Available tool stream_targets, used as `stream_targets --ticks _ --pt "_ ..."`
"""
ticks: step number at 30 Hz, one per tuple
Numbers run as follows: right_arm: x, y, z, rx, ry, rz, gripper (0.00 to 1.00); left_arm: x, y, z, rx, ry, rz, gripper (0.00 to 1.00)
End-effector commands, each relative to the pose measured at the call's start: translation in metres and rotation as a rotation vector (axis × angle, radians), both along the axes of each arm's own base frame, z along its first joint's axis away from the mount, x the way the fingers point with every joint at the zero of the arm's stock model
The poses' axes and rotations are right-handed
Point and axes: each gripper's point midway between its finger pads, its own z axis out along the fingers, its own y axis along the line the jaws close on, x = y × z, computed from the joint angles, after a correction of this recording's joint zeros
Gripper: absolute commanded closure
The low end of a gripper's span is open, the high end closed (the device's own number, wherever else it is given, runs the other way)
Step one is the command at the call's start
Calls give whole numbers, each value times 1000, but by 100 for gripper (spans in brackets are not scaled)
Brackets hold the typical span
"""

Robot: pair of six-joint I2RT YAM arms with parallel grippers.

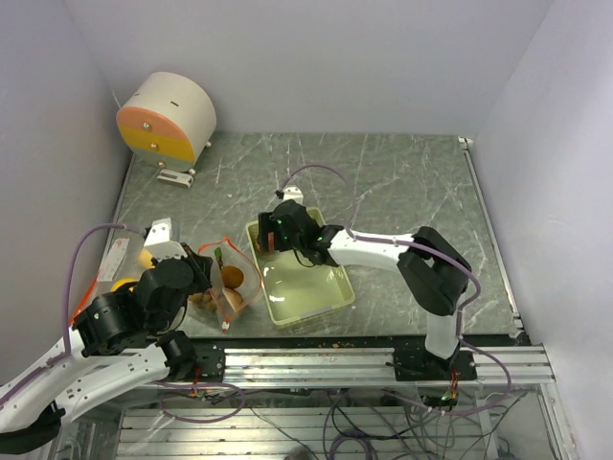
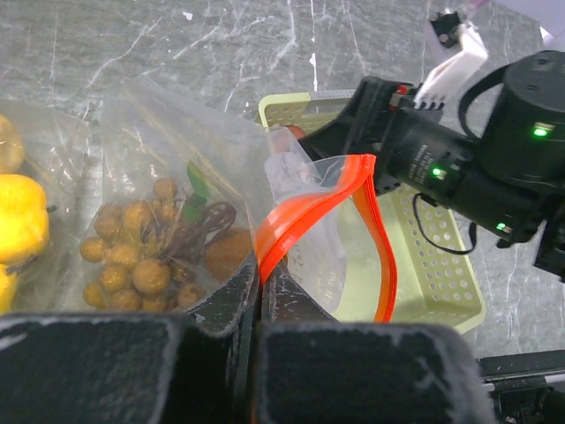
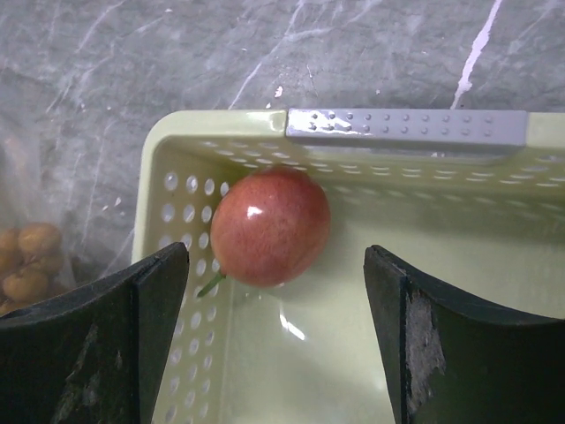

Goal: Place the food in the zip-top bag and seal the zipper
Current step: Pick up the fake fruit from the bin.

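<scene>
My left gripper [image 2: 261,278] is shut on the orange zipper rim [image 2: 309,199] of the clear zip-top bag [image 2: 177,132], and the bag's mouth gapes toward the tray. A bunch of small brown berries [image 2: 132,256] lies inside the bag. Yellow fruit [image 2: 18,216] shows at the far left behind clear plastic. A reddish apple [image 3: 269,227] rests in the far-left corner of the pale green tray [image 3: 221,124]. My right gripper [image 3: 275,261] hangs open just over that corner, one finger on each side of the apple and neither touching it.
The tray [image 1: 311,297] sits mid-table, right beside the bag [image 1: 230,278]. A white and orange drum [image 1: 168,117] stands at the back left. An aluminium rail [image 1: 383,364] runs along the near edge, and walls close in on both sides.
</scene>
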Motion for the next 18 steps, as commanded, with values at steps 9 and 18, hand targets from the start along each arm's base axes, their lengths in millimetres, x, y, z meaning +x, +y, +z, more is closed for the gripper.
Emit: stream_targets --ticks 9,18 --pt "18 11 -36 4 -7 -54 23 -4 2 7 -38 -13 -7 93" --pt "11 2 -47 -31 -6 -30 66 -5 3 6 -38 -4 -8 93"
